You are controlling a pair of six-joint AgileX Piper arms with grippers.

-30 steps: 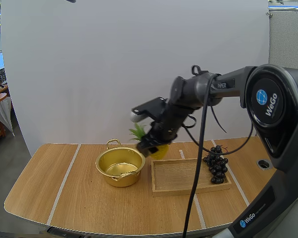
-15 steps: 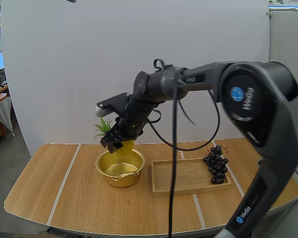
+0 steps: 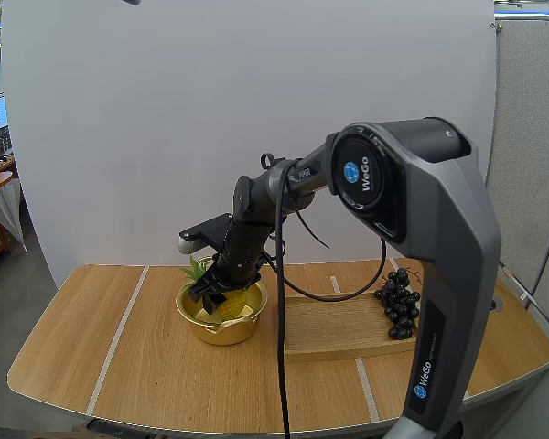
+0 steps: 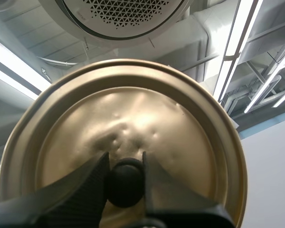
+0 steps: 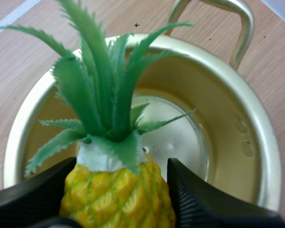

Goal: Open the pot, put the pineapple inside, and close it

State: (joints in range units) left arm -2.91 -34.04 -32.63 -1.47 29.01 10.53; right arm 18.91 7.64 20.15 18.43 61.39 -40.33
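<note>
In the high view, the right gripper hangs over the mouth of the open pot, pinching the pineapple between its 2 fingers. My reading is that the fruit is held low, right at the rim, so it can be let go without a long drop. Off to the gripper's far side sit a wooden tray and a bunch of grapes at the tray's edge, well apart from the work. The pineapple lies tilted, not upright: its yellow body is under the fingers and its green crown pokes out beyond the fingertips over the pot's rim.

In the left wrist view, the left gripper is clamped on the black knob of the lid. The lid hangs just beyond the fingertips, likely held aloft to keep the pot's mouth free until closing.

In the right wrist view, the right gripper's fingers press both flanks of the pineapple body, near its top. The long axis runs straight out from the grip, crown leading, over the pot's bare floor and toward the far wall, with 1 loop handle beyond the leaf tips. The fruit appears centred enough to land inside.
</note>
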